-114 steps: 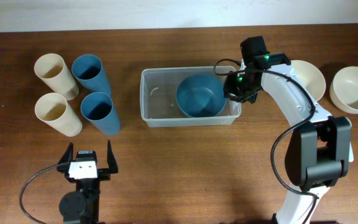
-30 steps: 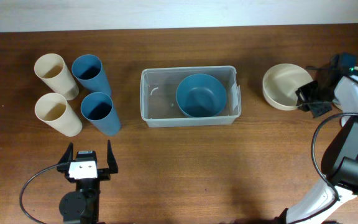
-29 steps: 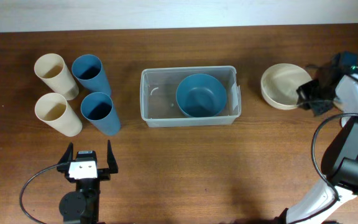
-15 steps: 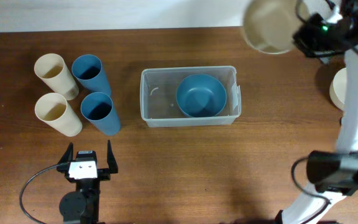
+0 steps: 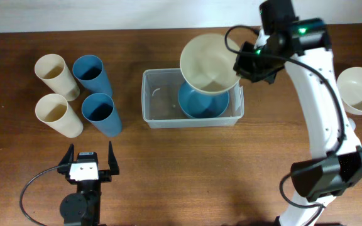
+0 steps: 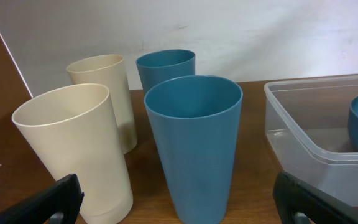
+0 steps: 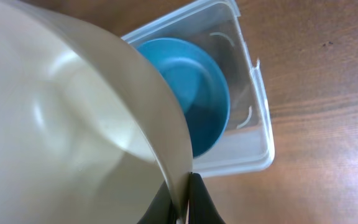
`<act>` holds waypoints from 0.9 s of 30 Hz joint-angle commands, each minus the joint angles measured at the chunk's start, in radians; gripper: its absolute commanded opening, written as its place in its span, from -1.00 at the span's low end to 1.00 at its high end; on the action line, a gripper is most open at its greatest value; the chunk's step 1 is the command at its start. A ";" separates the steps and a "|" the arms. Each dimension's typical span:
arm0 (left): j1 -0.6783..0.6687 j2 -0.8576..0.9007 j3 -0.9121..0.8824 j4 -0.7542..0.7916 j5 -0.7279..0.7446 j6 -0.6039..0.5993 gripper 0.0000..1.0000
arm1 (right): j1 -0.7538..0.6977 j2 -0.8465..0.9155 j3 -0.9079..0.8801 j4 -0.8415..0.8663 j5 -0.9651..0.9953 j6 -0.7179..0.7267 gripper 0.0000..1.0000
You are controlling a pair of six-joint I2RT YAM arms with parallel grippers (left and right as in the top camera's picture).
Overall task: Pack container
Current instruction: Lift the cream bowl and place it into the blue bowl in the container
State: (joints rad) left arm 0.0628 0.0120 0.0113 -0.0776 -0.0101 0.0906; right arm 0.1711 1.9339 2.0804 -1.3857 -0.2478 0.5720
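Swung in from the right, the right arm (image 5: 319, 94) now carries the cream bowl (image 5: 210, 63) over the container (image 5: 162, 100), where a moment ago it hung off past the container's end. That container sits just under the right gripper (image 5: 242, 61) and stretches away from its fingertips toward the cups (image 5: 92, 72), with its long axis crosswise on the table, so its near short wall lies almost straight below the jaws. The cream bowl is tilted, mouth up, and pinched by its rim between the pressed-together fingers. It hovers above the blue bowl (image 5: 197, 108), which already fills the end of the container nearest that gripper; the two are apart, by how much I cannot tell. By my reading the step in hand is nesting cream into blue, which calls for levelling the bowl and lowering it without its rim catching the wall under the wrist. Bare floor remains in the container's farther half. The left gripper (image 5: 88, 163), spread wide, rests well away, nearer the cups than the container, so the right arm is the one placed for this
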 commanded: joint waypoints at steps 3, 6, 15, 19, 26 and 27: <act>-0.003 -0.006 -0.002 -0.006 0.014 0.019 1.00 | 0.000 0.011 -0.186 0.135 -0.008 -0.008 -0.92; -0.003 -0.006 -0.002 -0.006 0.014 0.019 1.00 | 0.000 0.027 -0.242 0.175 -0.059 -0.008 -0.93; -0.003 -0.006 -0.002 -0.006 0.014 0.019 1.00 | 0.000 0.073 -0.306 0.263 -0.081 -0.015 -0.92; -0.003 -0.006 -0.002 -0.006 0.014 0.019 1.00 | 0.000 0.074 -0.306 0.273 -0.081 -0.015 -0.71; -0.003 -0.006 -0.002 -0.006 0.014 0.019 1.00 | -0.011 0.074 -0.289 0.275 -0.082 -0.014 -0.65; -0.003 -0.006 -0.002 -0.006 0.014 0.019 0.99 | -0.022 0.074 -0.272 0.275 -0.083 -0.014 -0.62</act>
State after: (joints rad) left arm 0.0628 0.0120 0.0113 -0.0776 -0.0101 0.0906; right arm 0.1669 2.0083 1.7763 -1.1133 -0.3168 0.5640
